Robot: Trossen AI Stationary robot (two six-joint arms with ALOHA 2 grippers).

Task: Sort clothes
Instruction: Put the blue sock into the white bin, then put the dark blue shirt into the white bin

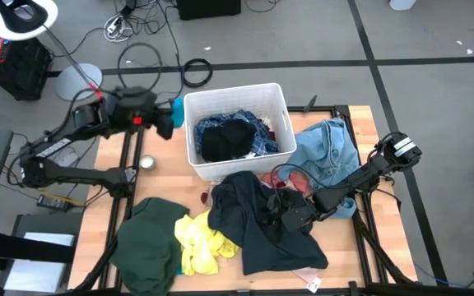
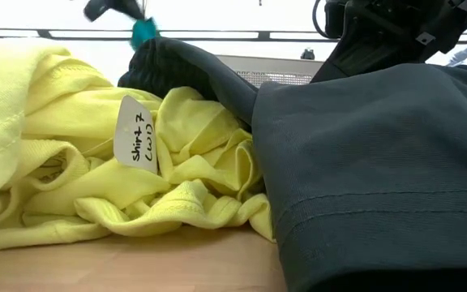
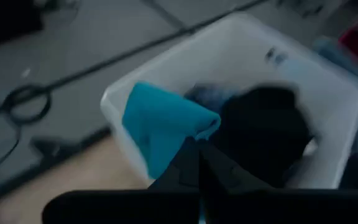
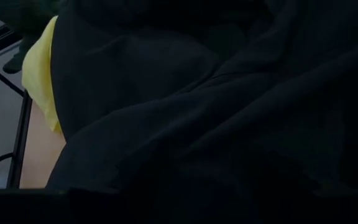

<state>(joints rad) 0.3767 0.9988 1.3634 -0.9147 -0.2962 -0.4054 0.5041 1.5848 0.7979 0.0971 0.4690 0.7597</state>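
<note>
Wooden tabletop (image 1: 369,238) fills the frame's centre, garments heaped along its lower half below the white bin (image 1: 237,131). Lower right, the right gripper (image 1: 290,212) presses partly open fingers into the dark navy garment (image 1: 257,222), probably gathering it. Upper left, the left gripper (image 1: 167,115) pinches teal cloth (image 1: 177,109) beside the bin, likely for dropping in.

The left arm reaches in from the table's left side, elbow bent, its left gripper (image 1: 169,122) raised and its fingers (image 3: 185,171) pressed together. The right arm stretches low from the right edge, its right gripper (image 1: 280,210) down with jaws partly open.
</note>
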